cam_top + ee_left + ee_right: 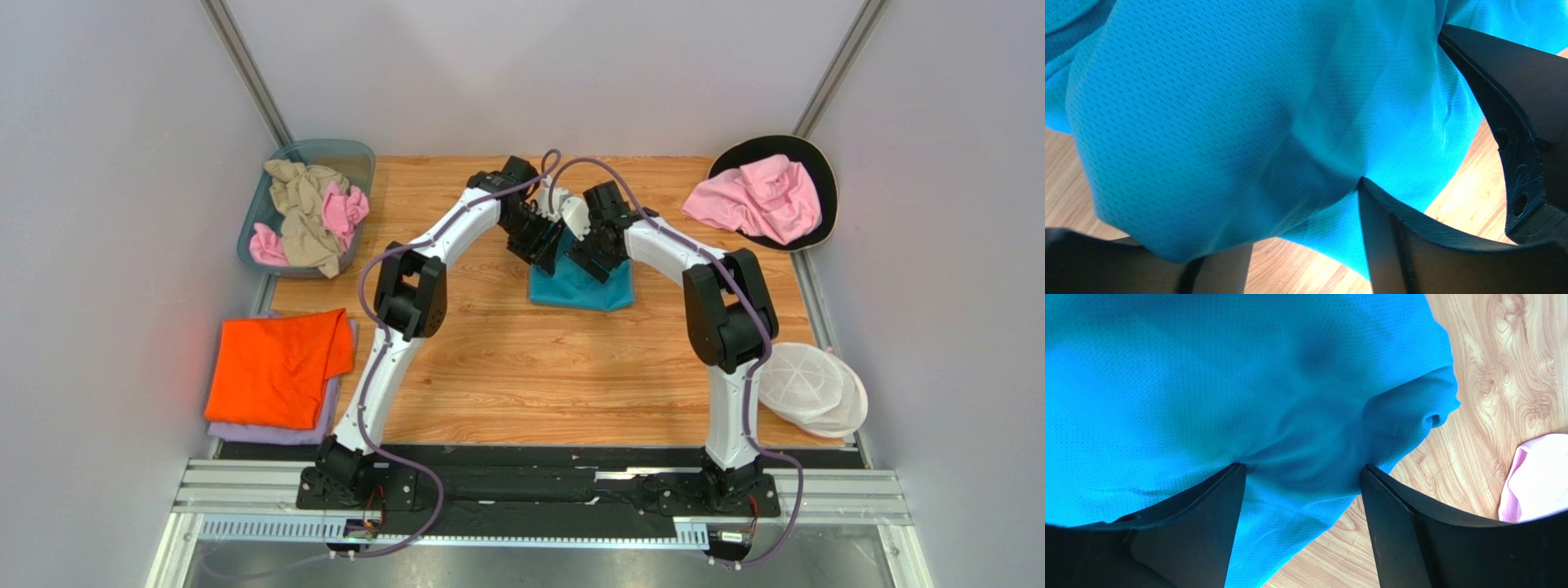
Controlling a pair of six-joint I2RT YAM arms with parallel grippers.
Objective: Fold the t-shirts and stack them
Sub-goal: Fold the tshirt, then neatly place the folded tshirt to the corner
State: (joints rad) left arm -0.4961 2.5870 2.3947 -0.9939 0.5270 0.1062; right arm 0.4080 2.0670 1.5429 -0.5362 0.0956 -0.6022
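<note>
A teal-blue t-shirt (583, 289) lies bunched at the far middle of the wooden table (552, 368). Both grippers are down on its middle, side by side. My left gripper (546, 249) has its jaws apart; the blue cloth (1229, 110) drapes over its left finger, and the right finger (1413, 245) shows. My right gripper (593, 255) is open, with both fingertips (1229, 496) pressed against the cloth (1229, 373) and fabric lying between them. A folded orange t-shirt (276, 361) lies on a folded lilac one (264, 431) at the left.
A teal bin (358, 157) at the back left holds beige and pink shirts. A pink shirt (761, 196) lies in a black round basket (824, 172) at the back right; it also shows in the right wrist view (1536, 478). White caps lie near right.
</note>
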